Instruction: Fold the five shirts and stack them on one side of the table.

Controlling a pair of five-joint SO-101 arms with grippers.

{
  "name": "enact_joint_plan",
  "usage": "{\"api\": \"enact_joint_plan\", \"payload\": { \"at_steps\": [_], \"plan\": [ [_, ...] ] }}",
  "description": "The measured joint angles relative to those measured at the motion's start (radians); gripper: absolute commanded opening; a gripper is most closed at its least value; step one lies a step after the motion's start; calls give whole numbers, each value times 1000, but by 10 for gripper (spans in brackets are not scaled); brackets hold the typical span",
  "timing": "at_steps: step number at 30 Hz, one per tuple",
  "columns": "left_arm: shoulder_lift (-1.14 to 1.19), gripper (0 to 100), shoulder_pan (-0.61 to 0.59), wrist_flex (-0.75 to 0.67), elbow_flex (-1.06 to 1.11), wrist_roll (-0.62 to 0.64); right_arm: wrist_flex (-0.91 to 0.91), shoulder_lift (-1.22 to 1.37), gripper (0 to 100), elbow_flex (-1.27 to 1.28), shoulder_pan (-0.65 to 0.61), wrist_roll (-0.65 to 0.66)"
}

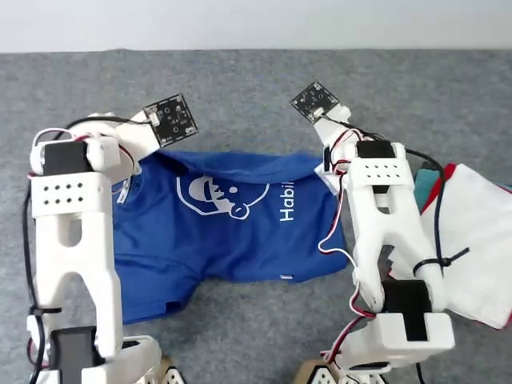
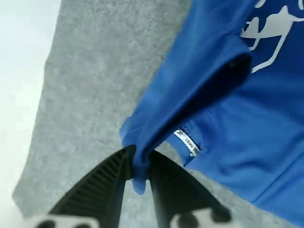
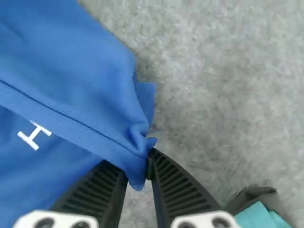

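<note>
Grey felt table (image 1: 240, 80): it carries everything. 1 garment is spread in the middle and the rest are pushed to my right side, which leaves room to work.
Blue shirt (image 1: 240, 240): it lies print-up between my 2 arms, mostly flat. Its far edge is gathered and raised off the felt because I hold it at both ends, so I judge this is the start of a fold toward my bases.
Pile of other shirts (image 1: 472, 240): white, red and teal cloth is heaped loosely beside my right arm, touching it but apart from the blue one. They look unfolded to me, so I judge the task is at an early stage.
Left gripper (image 2: 137, 166): it is clamped on the far corner nearest the printed figure. The cloth is bunched between the ribbed pads, so that end lifts with me.
Right gripper (image 3: 140, 173): it is clenched on the opposite far corner, by the lettering. This matches the other grip, but the edge is higher at my left.
White tag (image 2: 187, 142): it is sewn at the seam just beside my left pinch and hangs exposed at the neckline.
</note>
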Motion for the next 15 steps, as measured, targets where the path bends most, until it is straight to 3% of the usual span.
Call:
{"api": "enact_joint_plan", "payload": {
  "at_steps": [5,9,15],
  "plan": [
    [0,5,-26,-137,0,46,-57,-97,9,0,-2,0],
    [0,5,-23,-276,0,106,-196,-213,9,0,18,-72],
    [0,5,-23,-328,0,118,-322,-293,9,0,58,-121]
  ]
}}
